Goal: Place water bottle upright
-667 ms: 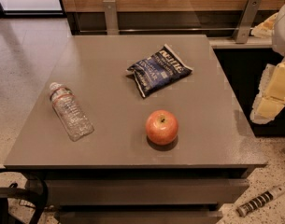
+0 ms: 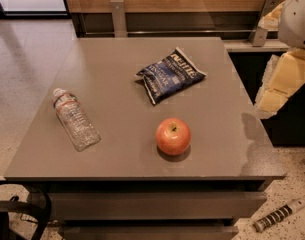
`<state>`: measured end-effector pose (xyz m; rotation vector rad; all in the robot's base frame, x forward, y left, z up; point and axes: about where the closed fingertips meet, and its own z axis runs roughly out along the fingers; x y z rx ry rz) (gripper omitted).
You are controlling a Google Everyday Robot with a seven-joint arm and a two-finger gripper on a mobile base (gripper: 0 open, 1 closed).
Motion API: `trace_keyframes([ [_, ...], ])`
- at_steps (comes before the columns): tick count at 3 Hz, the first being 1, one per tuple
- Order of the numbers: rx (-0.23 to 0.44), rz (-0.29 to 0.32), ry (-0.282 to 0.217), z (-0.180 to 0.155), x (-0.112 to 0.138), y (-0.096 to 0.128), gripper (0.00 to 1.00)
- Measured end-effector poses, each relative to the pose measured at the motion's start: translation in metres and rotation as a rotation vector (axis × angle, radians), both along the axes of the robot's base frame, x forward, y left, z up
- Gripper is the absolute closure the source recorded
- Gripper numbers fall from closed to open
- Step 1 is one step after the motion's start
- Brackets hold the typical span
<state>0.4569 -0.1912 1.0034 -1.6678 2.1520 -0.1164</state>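
Note:
The water bottle (image 2: 75,119) lies on its side on the left part of the grey table (image 2: 117,84). It is clear and ribbed, and its white cap points to the far left. My gripper (image 2: 278,86) shows as a pale yellowish shape at the right edge of the view, beyond the table's right side. It is far from the bottle and holds nothing that I can see. The white arm (image 2: 298,14) rises above it.
A red apple (image 2: 173,136) sits near the table's front middle. A dark blue chip bag (image 2: 170,75) lies behind it. A striped cylinder (image 2: 277,216) lies on the floor at the lower right. A black base part (image 2: 12,219) shows at the lower left.
The arm and gripper at the right edge have shifted slightly up and to the left. The bottle, apple and bag have not moved.

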Motion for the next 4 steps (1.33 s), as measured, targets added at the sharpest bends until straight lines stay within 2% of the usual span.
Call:
trace_keyframes([
  [1, 0.117, 0.007, 0.019, -0.004, 0.028, 0.042, 0.00],
  [2, 0.263, -0.032, 0.063, -0.002, 0.055, 0.105, 0.00],
  [3, 0.329, -0.080, 0.099, -0.001, 0.075, 0.144, 0.00],
  [4, 0.339, -0.136, 0.096, 0.016, 0.086, 0.194, 0.00],
])
